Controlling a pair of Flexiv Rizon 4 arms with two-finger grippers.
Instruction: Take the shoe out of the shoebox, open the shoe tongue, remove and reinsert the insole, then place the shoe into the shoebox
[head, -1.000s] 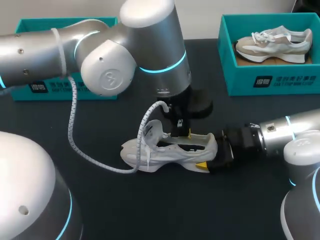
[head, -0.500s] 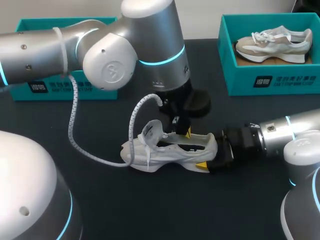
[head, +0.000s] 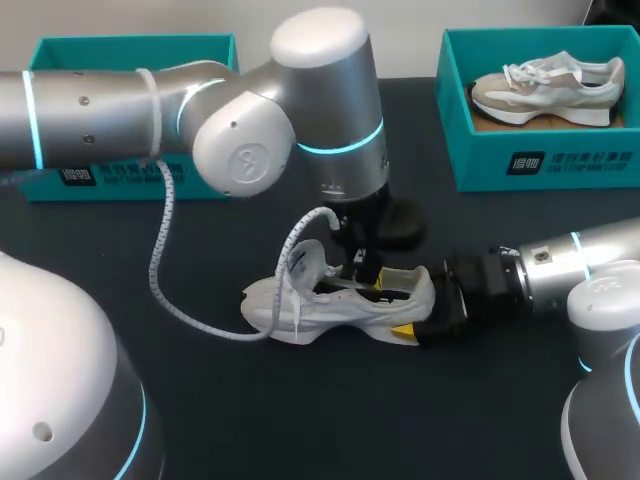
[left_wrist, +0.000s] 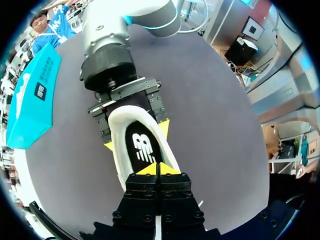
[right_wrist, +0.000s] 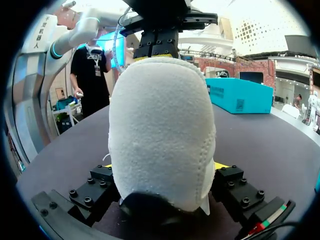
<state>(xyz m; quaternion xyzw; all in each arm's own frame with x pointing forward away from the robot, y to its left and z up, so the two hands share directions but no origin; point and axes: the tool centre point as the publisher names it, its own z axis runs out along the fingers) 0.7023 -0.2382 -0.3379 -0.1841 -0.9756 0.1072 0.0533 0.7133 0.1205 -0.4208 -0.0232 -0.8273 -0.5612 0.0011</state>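
A white shoe (head: 320, 305) stands upright on the black table, toe to the left. My left gripper (head: 368, 280) points straight down into its opening, behind the raised tongue (head: 305, 262). In the left wrist view this gripper (left_wrist: 158, 168) is shut, its yellow tips together above the black insole (left_wrist: 142, 147), which lies flat inside the shoe. My right gripper (head: 420, 320) comes in level from the right and is shut on the heel (right_wrist: 160, 130), one finger on each side.
A teal shoebox (head: 540, 160) at the back right holds a second shoe (head: 545, 88). Another teal shoebox (head: 130, 50) stands at the back left, mostly behind my left arm. A white coiled cable (head: 165, 270) hangs from that arm to the shoe's left.
My left arm has shifted to the right and its gripper has sunk a little deeper into the shoe. The shoe and the right arm have stayed put.
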